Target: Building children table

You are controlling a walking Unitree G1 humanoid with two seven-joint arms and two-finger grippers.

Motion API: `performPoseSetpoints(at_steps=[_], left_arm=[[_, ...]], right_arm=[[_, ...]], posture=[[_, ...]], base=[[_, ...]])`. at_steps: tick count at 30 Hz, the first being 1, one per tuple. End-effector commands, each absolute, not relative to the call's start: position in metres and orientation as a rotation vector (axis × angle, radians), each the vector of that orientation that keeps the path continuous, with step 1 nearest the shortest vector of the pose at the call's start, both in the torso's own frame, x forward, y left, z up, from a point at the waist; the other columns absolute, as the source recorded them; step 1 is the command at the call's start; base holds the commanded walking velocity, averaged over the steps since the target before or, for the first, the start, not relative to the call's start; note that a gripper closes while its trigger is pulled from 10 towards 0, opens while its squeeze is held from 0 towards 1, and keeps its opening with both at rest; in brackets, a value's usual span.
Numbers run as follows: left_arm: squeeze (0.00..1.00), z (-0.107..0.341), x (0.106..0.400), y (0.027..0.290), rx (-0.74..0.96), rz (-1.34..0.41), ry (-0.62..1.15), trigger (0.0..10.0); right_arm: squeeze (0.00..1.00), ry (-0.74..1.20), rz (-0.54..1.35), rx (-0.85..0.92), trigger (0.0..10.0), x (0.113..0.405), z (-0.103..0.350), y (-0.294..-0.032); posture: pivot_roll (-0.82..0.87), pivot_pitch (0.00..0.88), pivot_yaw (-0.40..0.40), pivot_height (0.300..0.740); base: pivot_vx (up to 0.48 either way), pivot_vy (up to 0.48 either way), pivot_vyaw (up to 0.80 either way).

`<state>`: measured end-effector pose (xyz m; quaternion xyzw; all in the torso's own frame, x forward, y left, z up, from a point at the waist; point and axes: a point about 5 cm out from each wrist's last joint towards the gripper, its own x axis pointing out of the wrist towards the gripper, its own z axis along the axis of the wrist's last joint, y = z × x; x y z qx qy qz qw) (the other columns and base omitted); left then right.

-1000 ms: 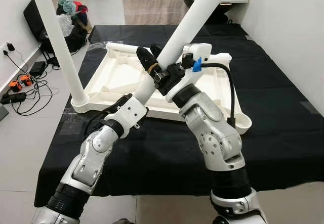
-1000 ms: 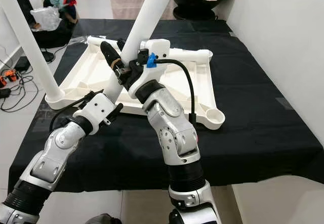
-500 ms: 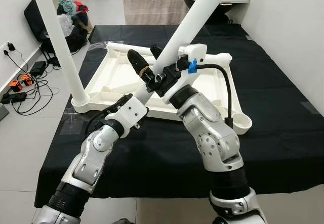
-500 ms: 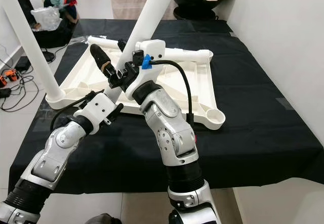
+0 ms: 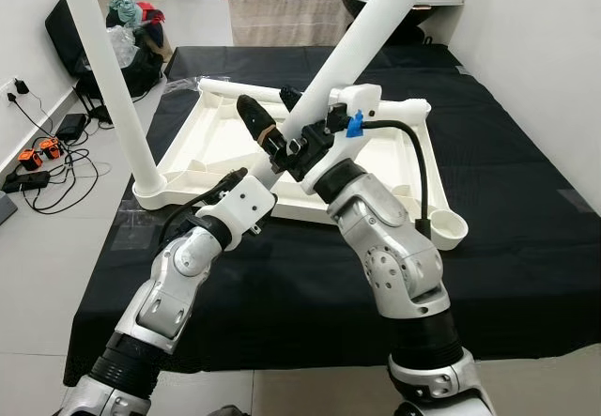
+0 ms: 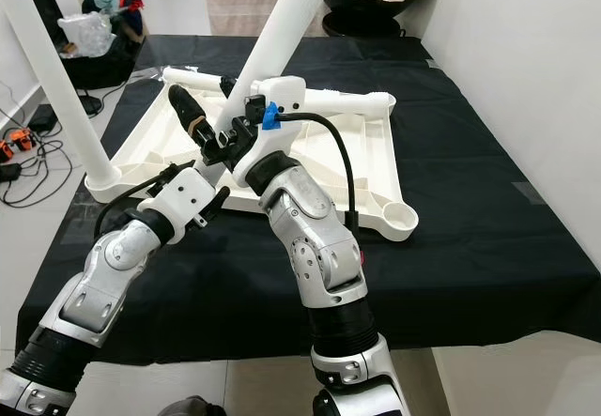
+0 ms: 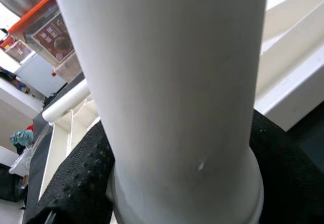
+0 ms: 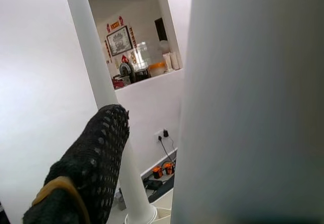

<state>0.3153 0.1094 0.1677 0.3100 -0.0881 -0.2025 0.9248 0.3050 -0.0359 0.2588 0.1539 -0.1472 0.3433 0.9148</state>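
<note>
Here, left gripper around leg.

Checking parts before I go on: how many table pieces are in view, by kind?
Table tops: 1, the upturned white table top on the black cloth.
Upright fitted legs: 1, the corner leg.
Leaning legs in the grippers: 1, the held leg, left gripper low, right gripper higher.
Legs lying loose: 1, the far leg.
Total: 4.

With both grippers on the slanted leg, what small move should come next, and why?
Probably tilt the leg upright over its near socket. It leans steeply, unlike the standing leg, while the left gripper clamps its base and the right gripper brackets it higher up, fingers apart, on the upturned tabletop.
</note>
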Motion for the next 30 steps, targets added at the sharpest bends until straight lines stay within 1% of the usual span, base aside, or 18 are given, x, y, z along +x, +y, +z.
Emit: performPoseSetpoints(at_steps=[1,6,9,18,30], left_arm=[[0.0,0.169,0.314,0.098,0.662,-0.461,-0.209,10.0],[0.0,0.17,0.311,0.084,0.645,-0.482,-0.228,10.0],[0.0,0.17,0.311,0.08,0.644,-0.489,-0.235,10.0],[0.0,0.169,0.311,0.077,0.64,-0.491,-0.238,10.0],[0.0,0.168,0.31,0.074,0.643,-0.496,-0.242,10.0]], right_arm=[[0.0,-0.279,0.724,0.342,10.0,0.304,0.254,-0.027],[0.0,-0.282,0.711,0.353,10.0,0.307,0.256,-0.027],[0.0,-0.284,0.707,0.358,10.0,0.307,0.257,-0.026],[0.0,-0.29,0.695,0.37,10.0,0.309,0.259,-0.027],[0.0,-0.309,0.638,0.44,10.0,0.316,0.269,-0.033]], posture=[[0.02,0.011,-0.04,0.74],[0.01,0.012,-0.039,0.74],[0.01,0.01,-0.04,0.74],[0.01,0.013,-0.04,0.74],[0.01,0.012,-0.039,0.74]], base=[[0.0,0.0,0.0],[0.0,0.0,0.0],[0.0,0.0,0.0],[0.0,0.0,0.0],[0.0,0.0,0.0]])
